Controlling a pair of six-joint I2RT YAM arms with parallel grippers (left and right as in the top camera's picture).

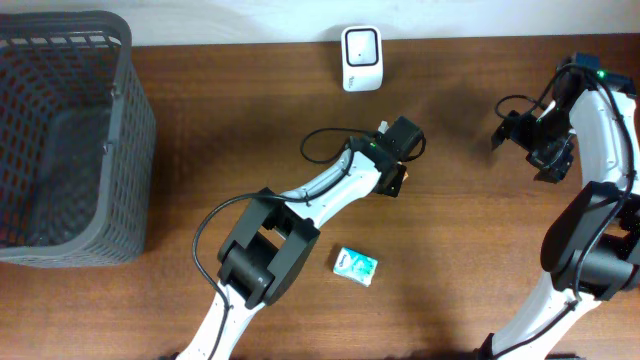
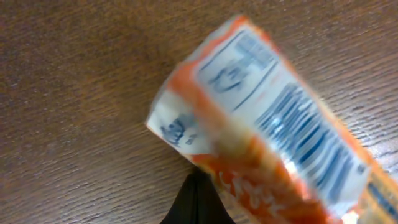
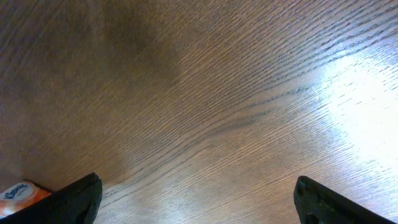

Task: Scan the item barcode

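Observation:
My left gripper hangs over the middle of the table, below the white scanner, and is shut on an orange tissue packet. The left wrist view shows the packet close up and blurred, with its blue barcode facing the camera and the dark fingers under its lower edge. At the far right, my right gripper is open above bare wood. In its own view the right gripper holds nothing, and the corner of the orange packet shows at the bottom left.
A dark grey mesh basket fills the left end of the table. A small green and white packet lies flat near the front, right of the left arm's base. A black cable loops behind the left wrist.

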